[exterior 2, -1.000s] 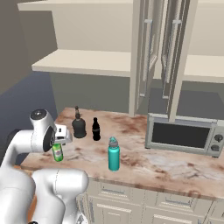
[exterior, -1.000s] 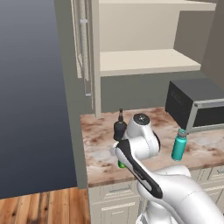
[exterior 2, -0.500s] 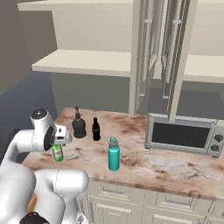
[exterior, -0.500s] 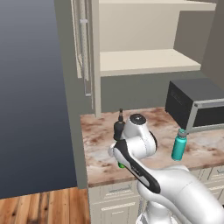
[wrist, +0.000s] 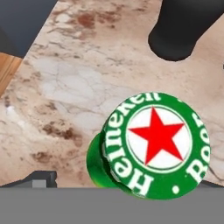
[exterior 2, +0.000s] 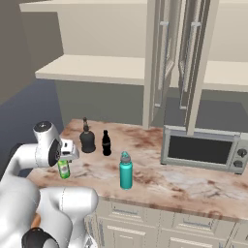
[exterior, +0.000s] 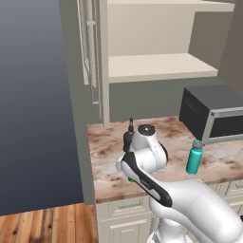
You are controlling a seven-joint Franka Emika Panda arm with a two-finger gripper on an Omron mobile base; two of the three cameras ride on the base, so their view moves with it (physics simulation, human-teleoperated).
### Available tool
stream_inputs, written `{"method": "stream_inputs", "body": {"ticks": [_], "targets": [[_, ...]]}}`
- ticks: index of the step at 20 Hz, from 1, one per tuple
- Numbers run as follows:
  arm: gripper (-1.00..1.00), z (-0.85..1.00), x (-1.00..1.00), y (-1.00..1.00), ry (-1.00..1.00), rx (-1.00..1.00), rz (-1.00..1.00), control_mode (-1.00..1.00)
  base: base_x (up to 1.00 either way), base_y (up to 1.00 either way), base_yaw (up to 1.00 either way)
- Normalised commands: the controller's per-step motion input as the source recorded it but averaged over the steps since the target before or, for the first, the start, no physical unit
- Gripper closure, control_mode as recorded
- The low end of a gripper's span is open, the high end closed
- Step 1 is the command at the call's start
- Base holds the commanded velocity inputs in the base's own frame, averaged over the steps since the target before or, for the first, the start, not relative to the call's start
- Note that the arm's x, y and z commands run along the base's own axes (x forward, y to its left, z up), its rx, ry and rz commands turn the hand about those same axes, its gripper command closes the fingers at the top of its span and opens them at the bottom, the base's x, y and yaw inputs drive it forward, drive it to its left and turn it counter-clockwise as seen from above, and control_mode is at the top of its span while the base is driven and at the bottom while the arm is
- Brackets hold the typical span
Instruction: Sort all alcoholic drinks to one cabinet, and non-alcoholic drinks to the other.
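Note:
The green beer bottle (exterior 2: 63, 169) stands near the counter's front left edge. In the hand view its green cap with a red star (wrist: 157, 142) is seen from straight above. My gripper (exterior 2: 65, 153) hovers open right over it, one dark fingertip (wrist: 40, 178) well clear of the cap. The squat round black bottle (exterior 2: 87, 141) (exterior: 128, 138) stands just behind, and its base (wrist: 183, 26) shows at the top of the hand view. Next to it is the slim black cola bottle (exterior 2: 106, 144). The teal bottle (exterior 2: 126, 170) (exterior: 193, 159) stands further right, near the front.
A microwave (exterior 2: 203, 150) (exterior: 213, 116) sits on the right of the marble counter (exterior 2: 169, 181). Above it, two upper cabinets are open, with bare shelves (exterior 2: 92, 70) (exterior 2: 223, 82) and their doors (exterior 2: 164, 63) swung out between them. The counter's left end (exterior: 92, 156) drops to the floor.
My hand has eased down a little over the green bottle. The bottles have not moved.

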Motion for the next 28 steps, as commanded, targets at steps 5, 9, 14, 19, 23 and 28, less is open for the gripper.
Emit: {"method": "stream_inputs", "body": {"ticks": [5, 9, 14, 19, 23, 28], "targets": [[-1.0, -0.15, 0.0, -0.09, -0.06, 0.0, 0.0, -1.0, 0.0, 0.0, 0.0], [-1.0, -0.19, 0.0, -0.18, -0.09, 0.0, 0.0, -1.0, 0.0, 0.0, 0.0], [-1.0, -0.26, 0.0, -0.19, -0.08, 0.0, 0.0, -1.0, 0.0, 0.0, 0.0], [1.0, -0.37, 0.0, -0.07, -0.06, 0.02, 0.0, -1.0, 0.0, 0.0, 0.0], [1.0, -0.36, 0.0, -0.08, -0.06, 0.05, 0.0, -1.0, 0.0, 0.0, 0.0], [1.0, -0.31, 0.0, -0.18, -0.03, 0.1, 0.0, -1.0, 0.0, 0.0, 0.0]]}}
